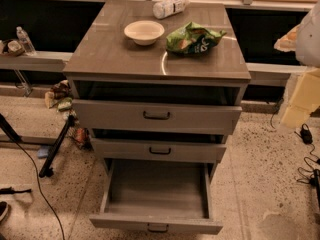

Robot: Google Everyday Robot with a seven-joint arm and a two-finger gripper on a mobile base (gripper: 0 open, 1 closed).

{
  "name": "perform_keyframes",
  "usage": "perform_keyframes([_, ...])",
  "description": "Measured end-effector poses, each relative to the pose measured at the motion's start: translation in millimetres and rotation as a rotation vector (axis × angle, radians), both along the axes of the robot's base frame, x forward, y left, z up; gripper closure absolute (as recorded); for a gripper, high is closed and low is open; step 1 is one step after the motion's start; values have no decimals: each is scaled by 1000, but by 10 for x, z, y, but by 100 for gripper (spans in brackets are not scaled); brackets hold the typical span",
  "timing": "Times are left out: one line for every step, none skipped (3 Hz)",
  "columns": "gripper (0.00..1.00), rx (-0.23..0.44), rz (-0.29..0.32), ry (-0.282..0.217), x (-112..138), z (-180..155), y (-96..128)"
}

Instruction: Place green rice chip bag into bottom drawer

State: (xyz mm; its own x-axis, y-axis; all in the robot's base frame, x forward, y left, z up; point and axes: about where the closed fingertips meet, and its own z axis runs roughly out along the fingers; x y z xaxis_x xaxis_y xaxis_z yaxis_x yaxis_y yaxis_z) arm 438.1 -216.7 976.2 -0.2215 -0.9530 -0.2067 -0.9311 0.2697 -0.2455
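The green rice chip bag lies on the grey cabinet top, right of centre, beside a cream bowl. The bottom drawer is pulled fully out towards me, and its inside shows nothing but its bare grey bottom. Its dark handle is at the front edge. The two upper drawers are only slightly out. My gripper shows as a pale cream shape at the right edge. It hangs beside the cabinet, well right of and below the bag, and touches neither the bag nor the drawer.
A white plastic bottle lies at the back of the cabinet top. A water bottle stands on the left ledge. Snack packets and a black stand leg sit on the floor at left. Cables lie at right.
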Motion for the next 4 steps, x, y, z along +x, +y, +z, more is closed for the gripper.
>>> perform_keyframes([0,0,0,0,0,0,0])
perform_keyframes([0,40,2,-59,190,47,59])
perform_keyframes([0,154,-30,-179,754,80,191])
perform_keyframes([0,269,-53,-318,1520,94,513])
